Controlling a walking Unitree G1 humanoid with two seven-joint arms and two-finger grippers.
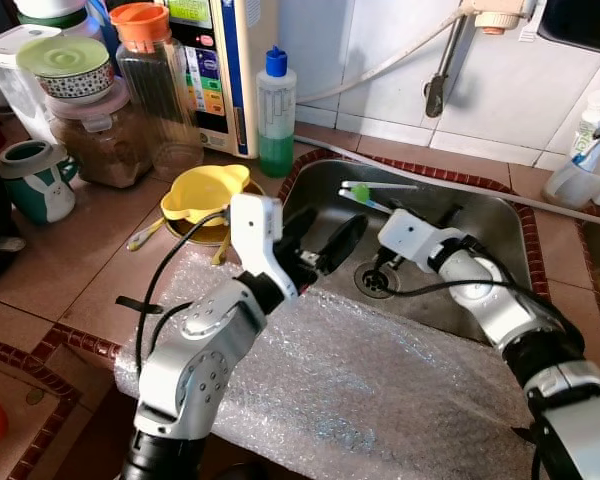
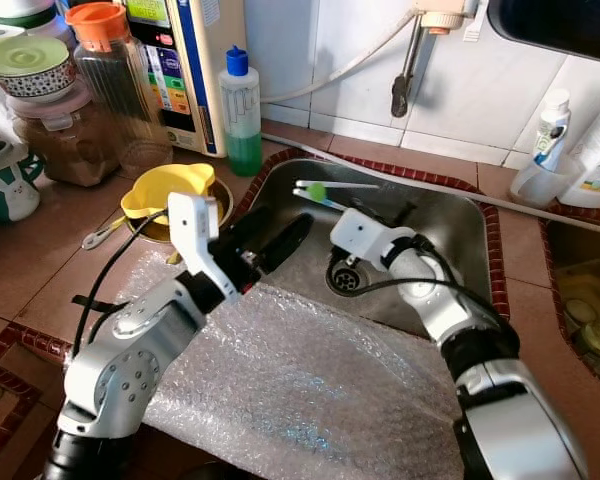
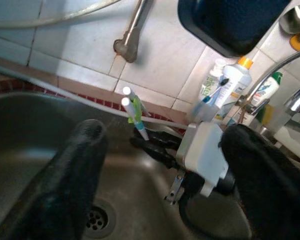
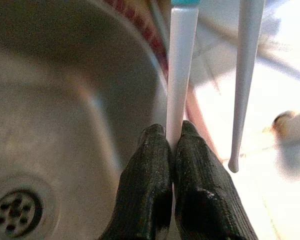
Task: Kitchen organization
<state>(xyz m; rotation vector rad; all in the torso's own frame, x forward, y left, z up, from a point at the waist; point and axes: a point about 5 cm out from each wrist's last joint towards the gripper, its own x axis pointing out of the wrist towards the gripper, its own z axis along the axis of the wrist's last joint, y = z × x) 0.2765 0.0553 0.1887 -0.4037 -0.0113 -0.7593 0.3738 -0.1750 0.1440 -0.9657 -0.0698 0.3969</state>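
Note:
A pair of white chopsticks (image 1: 372,190) joined by a green clip hangs over the far side of the steel sink (image 1: 485,225). My right gripper (image 4: 174,131) is shut on one stick (image 4: 182,75); the other stick (image 4: 245,80) runs free beside it. In the eye views this gripper (image 2: 356,209) reaches in from the right, above the drain (image 1: 377,281). My left gripper (image 1: 323,236) hovers open over the sink's left rim with nothing between its fingers (image 3: 82,170), pointing towards the right wrist and the chopsticks (image 3: 135,111).
Bubble wrap (image 1: 370,390) covers the counter in front of the sink. A yellow bowl (image 1: 205,192), a green soap bottle (image 1: 276,115), jars (image 1: 160,90) and a mug (image 1: 35,180) stand at the left. A cup with toothbrushes (image 1: 580,175) sits at the right, near the wall.

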